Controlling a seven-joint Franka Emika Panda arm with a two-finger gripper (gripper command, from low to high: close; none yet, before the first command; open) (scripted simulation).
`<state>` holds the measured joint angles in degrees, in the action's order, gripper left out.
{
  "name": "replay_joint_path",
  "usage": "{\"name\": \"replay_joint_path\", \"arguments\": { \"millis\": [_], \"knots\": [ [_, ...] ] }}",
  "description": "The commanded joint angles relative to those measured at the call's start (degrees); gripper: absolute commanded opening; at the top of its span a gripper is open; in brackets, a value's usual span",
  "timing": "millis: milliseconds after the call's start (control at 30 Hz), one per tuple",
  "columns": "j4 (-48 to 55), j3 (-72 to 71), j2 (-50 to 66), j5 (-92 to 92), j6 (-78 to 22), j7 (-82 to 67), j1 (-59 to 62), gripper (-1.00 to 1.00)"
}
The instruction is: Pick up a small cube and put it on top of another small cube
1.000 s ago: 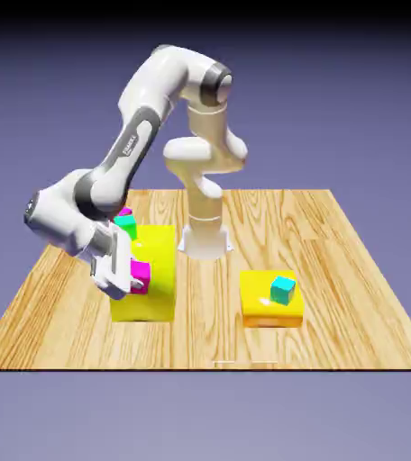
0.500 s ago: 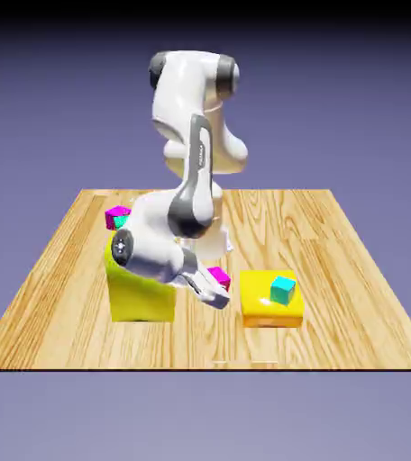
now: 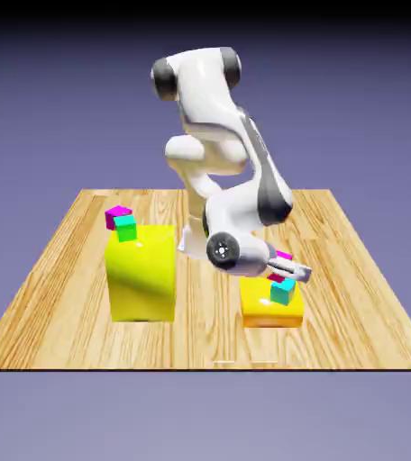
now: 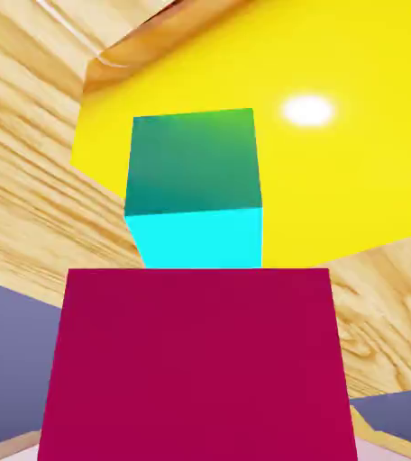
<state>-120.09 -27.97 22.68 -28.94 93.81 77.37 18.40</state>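
Observation:
My gripper (image 3: pixel 287 268) is shut on the small cube (image 3: pixel 282 257), which has a magenta-pink top and crimson sides. It hangs just above the cyan cube (image 3: pixel 283 291), apparently apart from it. The cyan cube rests on the low yellow block (image 3: pixel 268 311) at the exterior view's right. In the hand view the small cube's crimson face (image 4: pixel 196 365) fills the bottom and leaves both fingertips showing in the corners. Right beyond it is the cyan cube (image 4: pixel 196 185) on the yellow block (image 4: pixel 353 162).
A tall yellow block (image 3: pixel 142 275) stands at the exterior view's left. On its far edge sit a purpler magenta cube (image 3: pixel 116 215) and a small green cube (image 3: pixel 126 230). The wooden table (image 3: pixel 371 306) lies under everything.
The arm swung from the tall yellow block toward the exterior view's right, carrying the small cube. The cube now hangs over the cyan cube on the low block.

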Motion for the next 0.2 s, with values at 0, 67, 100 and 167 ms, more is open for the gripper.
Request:
{"name": "replay_joint_path", "arguments": {
  "millis": [0,67,100,167],
  "knots": [
    [-2.02,-0.29,0.37,-0.42,2.46,-0.58,-0.61,-1.00],
    [-4.92,-0.70,0.90,-1.18,6.03,-1.43,-1.48,-1.00],
    [-4.92,-0.70,0.90,-1.18,6.03,-1.43,-1.48,1.00],
    [-2.90,-0.41,0.53,-0.65,3.54,-0.84,-0.87,1.00]
  ]
}}
